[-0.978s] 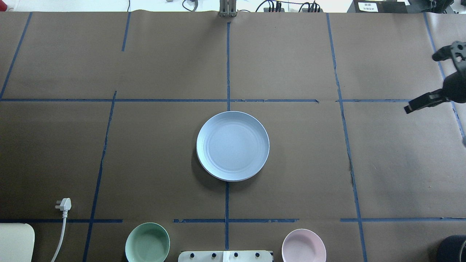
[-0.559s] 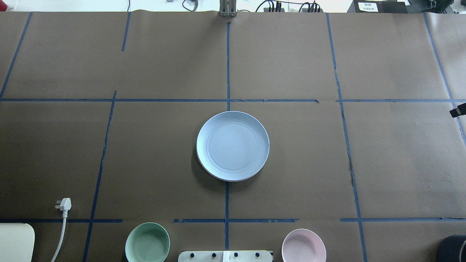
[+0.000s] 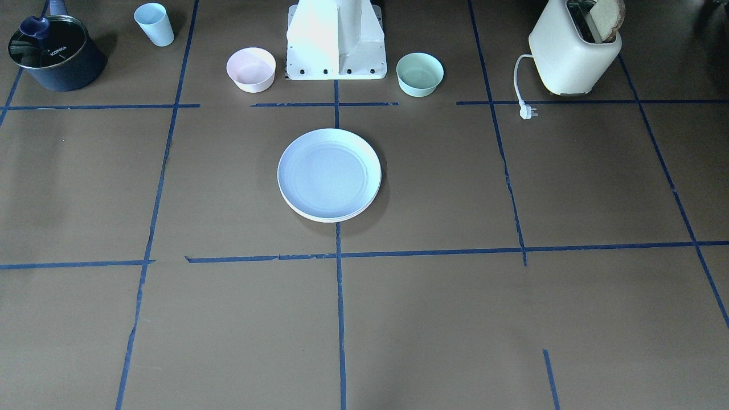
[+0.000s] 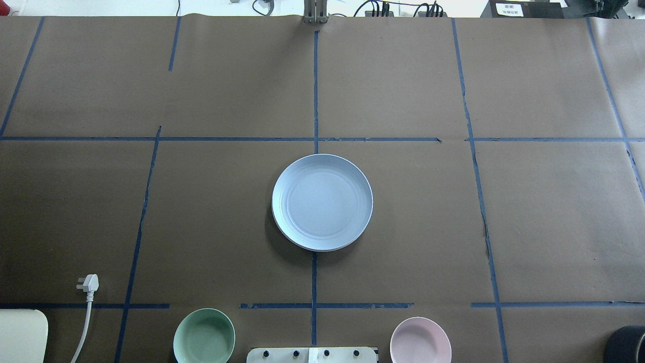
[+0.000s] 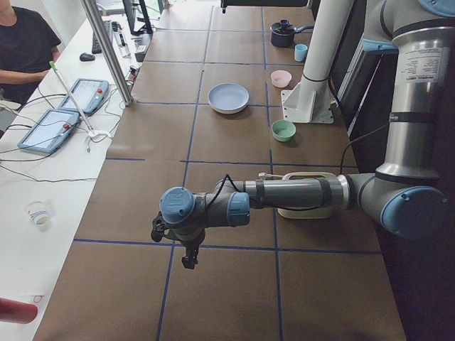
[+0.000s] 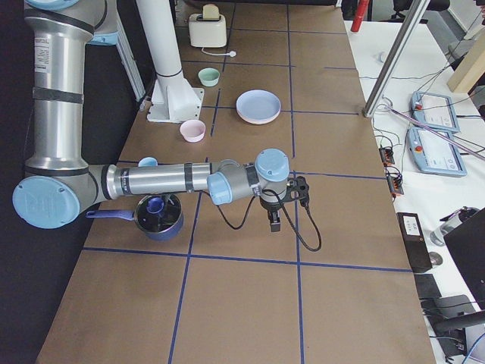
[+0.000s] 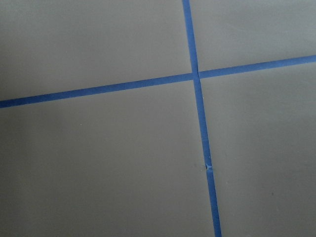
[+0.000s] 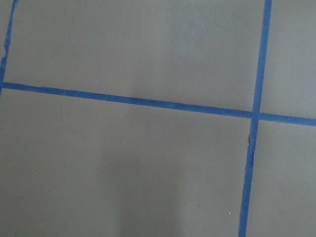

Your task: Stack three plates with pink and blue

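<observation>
A light blue plate (image 4: 322, 201) lies at the table's middle, on top of a stack; it also shows in the front view (image 3: 328, 172). A pale cream rim (image 3: 337, 218) peeks out under it. The pink plate is hidden. My left gripper (image 5: 186, 256) shows only in the exterior left view, low over bare table far from the plates; it is open. My right gripper (image 6: 273, 222) shows in the exterior right view and at the top edge of the exterior left view, also far from the plates, and it is open. Both wrist views show only brown paper and blue tape.
A small pink bowl (image 3: 250, 69) and a mint-green bowl (image 3: 420, 74) flank the robot base (image 3: 336, 42). A toaster (image 3: 572, 54) with its plug (image 3: 528, 111), a dark pot (image 3: 54, 54) and a blue cup (image 3: 154, 24) stand along the robot's side.
My right gripper has moved off the right edge of the overhead view. The plate stack has not moved.
</observation>
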